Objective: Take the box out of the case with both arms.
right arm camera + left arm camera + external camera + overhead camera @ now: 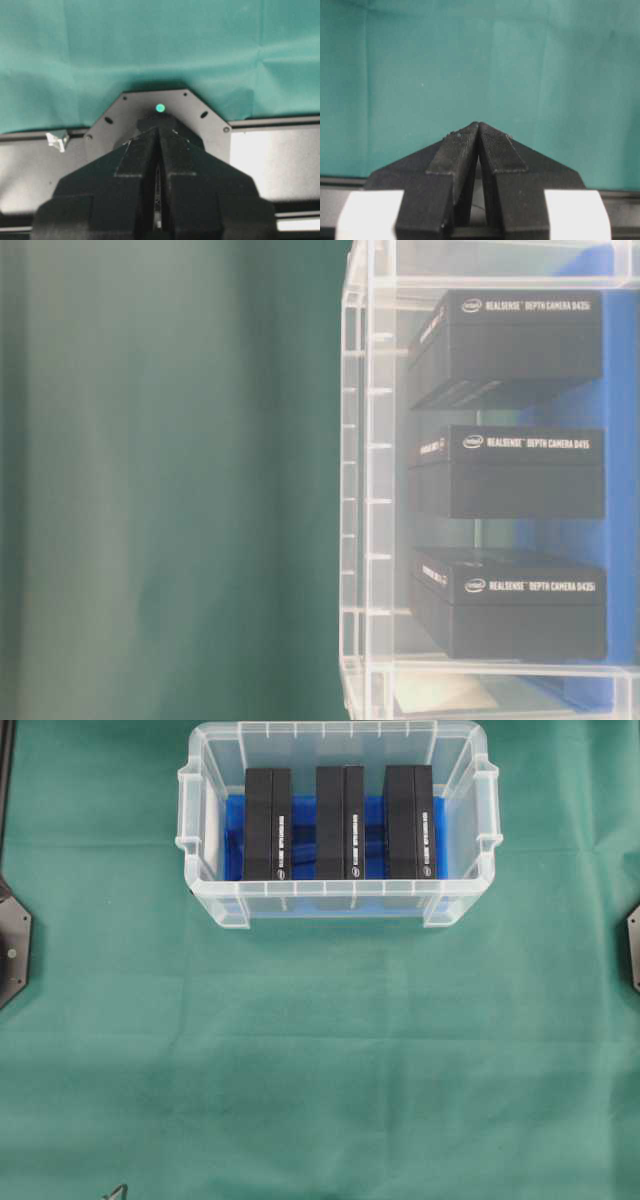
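Green cloth covers the counter from edge to edge. Toward the far side sits the case, a clear plastic tub with rim handles and a blue lining on its floor. Three black boxes stand inside it side by side, apart from one another: the left box, the middle box and the right box, each with white lettering on one face. Neither arm reaches the case. The left gripper hangs above bare cloth, its two pointed tips pressed together and holding nothing. The right gripper is likewise closed and empty, above a black octagonal base plate.
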`<action>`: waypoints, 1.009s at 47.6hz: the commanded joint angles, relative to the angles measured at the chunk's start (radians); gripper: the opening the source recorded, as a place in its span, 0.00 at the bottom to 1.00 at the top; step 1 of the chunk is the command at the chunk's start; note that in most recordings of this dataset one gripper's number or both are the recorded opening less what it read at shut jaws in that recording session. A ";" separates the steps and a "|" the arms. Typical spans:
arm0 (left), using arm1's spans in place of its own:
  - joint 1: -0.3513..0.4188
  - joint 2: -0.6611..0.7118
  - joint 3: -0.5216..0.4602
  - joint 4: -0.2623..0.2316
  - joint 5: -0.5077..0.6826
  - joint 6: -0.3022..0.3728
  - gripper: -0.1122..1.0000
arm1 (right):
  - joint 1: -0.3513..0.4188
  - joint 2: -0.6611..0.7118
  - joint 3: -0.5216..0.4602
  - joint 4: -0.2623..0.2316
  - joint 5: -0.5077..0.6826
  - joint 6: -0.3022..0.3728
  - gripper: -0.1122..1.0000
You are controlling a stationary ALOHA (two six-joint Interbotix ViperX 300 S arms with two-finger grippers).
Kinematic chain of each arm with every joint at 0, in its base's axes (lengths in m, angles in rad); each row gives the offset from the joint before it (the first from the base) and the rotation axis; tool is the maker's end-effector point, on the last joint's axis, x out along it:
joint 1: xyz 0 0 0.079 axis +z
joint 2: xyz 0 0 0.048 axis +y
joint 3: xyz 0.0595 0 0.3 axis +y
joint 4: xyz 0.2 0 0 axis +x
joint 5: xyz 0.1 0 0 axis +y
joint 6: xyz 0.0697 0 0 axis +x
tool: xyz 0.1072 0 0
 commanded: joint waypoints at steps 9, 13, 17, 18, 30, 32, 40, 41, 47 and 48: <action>0.000 0.012 -0.026 0.003 0.018 -0.219 0.10 | 0.000 0.018 -0.021 -0.008 0.002 0.055 0.10; 0.000 0.008 -0.025 0.003 0.031 -0.336 0.10 | -0.002 0.026 -0.021 -0.012 0.000 0.140 0.10; 0.000 0.003 -0.023 0.003 0.032 -0.486 0.10 | -0.002 0.032 -0.021 -0.023 0.000 0.245 0.10; 0.000 0.003 -0.021 0.003 0.034 -0.523 0.10 | -0.002 0.034 -0.021 -0.025 0.002 0.275 0.10; 0.002 0.008 -0.023 0.012 0.083 -1.003 0.10 | -0.006 0.052 -0.021 -0.055 -0.002 0.775 0.10; 0.005 0.006 -0.023 0.014 0.100 -1.078 0.10 | -0.006 0.055 -0.023 -0.058 -0.002 0.884 0.10; 0.002 0.008 -0.023 0.020 0.153 -1.336 0.10 | -0.008 0.057 -0.021 -0.080 -0.002 1.186 0.10; 0.002 0.008 -0.021 0.018 0.156 -1.353 0.10 | -0.008 0.057 -0.021 -0.083 -0.002 1.230 0.10; 0.005 0.008 -0.023 0.020 0.160 -1.382 0.10 | -0.008 0.055 -0.020 -0.086 -0.002 1.325 0.10; 0.005 0.008 -0.025 0.020 0.160 -1.382 0.10 | -0.008 0.057 -0.020 -0.086 -0.002 1.328 0.10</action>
